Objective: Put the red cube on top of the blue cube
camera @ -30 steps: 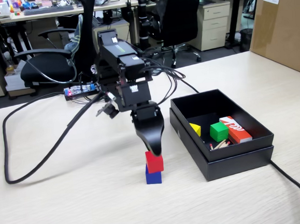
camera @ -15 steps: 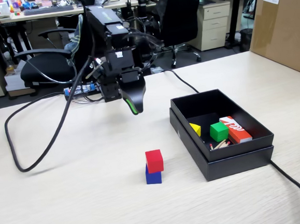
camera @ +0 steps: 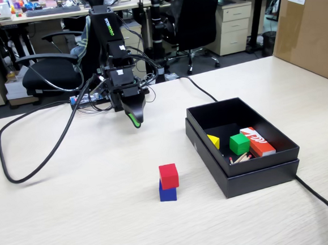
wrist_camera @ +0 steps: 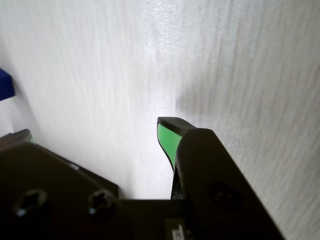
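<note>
The tabletop (camera: 75, 220) is pale wood-grain laminate, and a thick black cable (camera: 321, 204) crosses its near right corner. Nearest the camera in the fixed view stands one red cube (camera: 169, 175) resting a little askew on top of one blue cube (camera: 167, 193), overhanging it to the right, the pair alone on bare laminate, just left of an open black box (camera: 253, 172). That one box sits on its own upturned lid and holds one green cube (camera: 239, 144), one yellow wedge-shaped block (camera: 213, 141), one red-and-white printed box (camera: 257, 140) and a few thin sticks (camera: 241, 158).

Farther back the single black arm is folded up over its base, and its hand (camera: 133, 120) hangs above the tabletop, well apart from the stacked cubes, holding nothing. One green-padded finger shows in the wrist view; the other jaw's tip is at the left edge, so the hand is spread open. A sliver of the blue cube shows at that view's left edge. A second black cable (camera: 36, 161) loops across the left of the tabletop.

Behind the tabletop lies an office: two black swivel chairs (camera: 46, 69), desks, a beige drawer pedestal (camera: 230, 26), and a large cardboard box (camera: 310, 26) at the right.
</note>
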Motion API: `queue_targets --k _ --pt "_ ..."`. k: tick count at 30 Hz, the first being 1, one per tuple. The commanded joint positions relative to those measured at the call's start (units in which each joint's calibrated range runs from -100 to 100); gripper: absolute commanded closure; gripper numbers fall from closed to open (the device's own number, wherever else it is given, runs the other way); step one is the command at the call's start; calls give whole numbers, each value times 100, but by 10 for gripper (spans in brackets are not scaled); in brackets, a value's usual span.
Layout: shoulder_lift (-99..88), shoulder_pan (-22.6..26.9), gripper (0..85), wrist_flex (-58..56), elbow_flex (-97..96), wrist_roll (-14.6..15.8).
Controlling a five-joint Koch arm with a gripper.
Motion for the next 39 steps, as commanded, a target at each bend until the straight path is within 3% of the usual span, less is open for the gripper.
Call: queue_targets --k 1,12,39 --pt "-468 5 362 433 -248 -29" --pt "-1420 -5 363 1919 -2587 -288" --pt "-1570 -29 368 1937 -2678 -283"
